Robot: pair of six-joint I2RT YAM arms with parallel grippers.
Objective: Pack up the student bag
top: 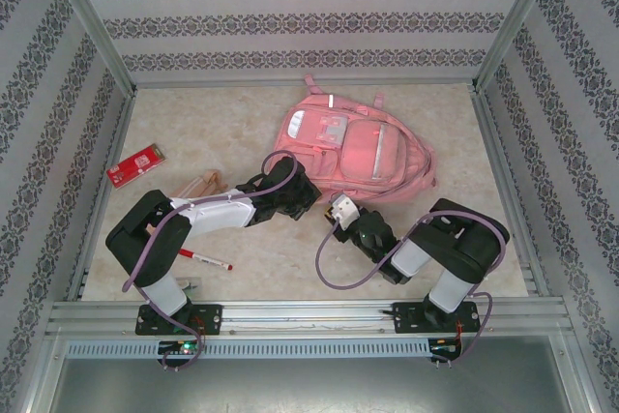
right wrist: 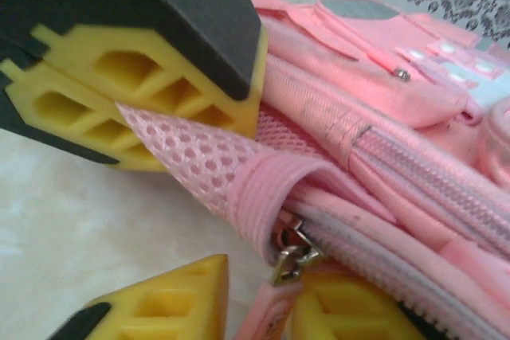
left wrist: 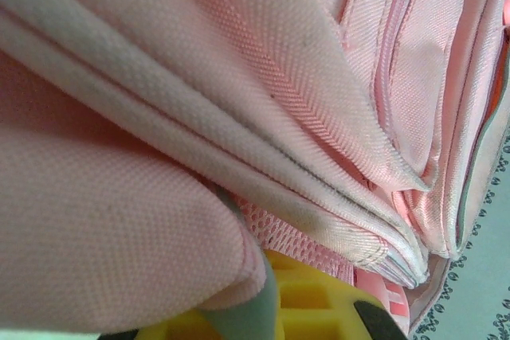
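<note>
A pale marbled table [top: 213, 123] sits inside walls papered with dark ornamental stripes. The student bag [top: 353, 147], a pink backpack, lies flat on the far middle of the table with its front pockets facing up.

The left gripper [top: 298, 188] is at the bag's near left edge. It is closed, and in the left wrist view thick folds of pink fabric crowd right against its yellow finger [left wrist: 307, 308]. It seems to be pinching that cloth, though the contact itself is hidden.

The right gripper [right wrist: 235, 189] is at the bag's near edge, just right of the left one. Its jaws stand apart, with the pink tab of a zipper pull between them. The metal part of the pull [right wrist: 293, 260] hangs just below a corner of pink mesh.

Well left of the bag lie a red card [top: 135, 165], some wood-coloured sticks [top: 198, 184] and, nearer the arms, a red pen [top: 205, 258].
</note>
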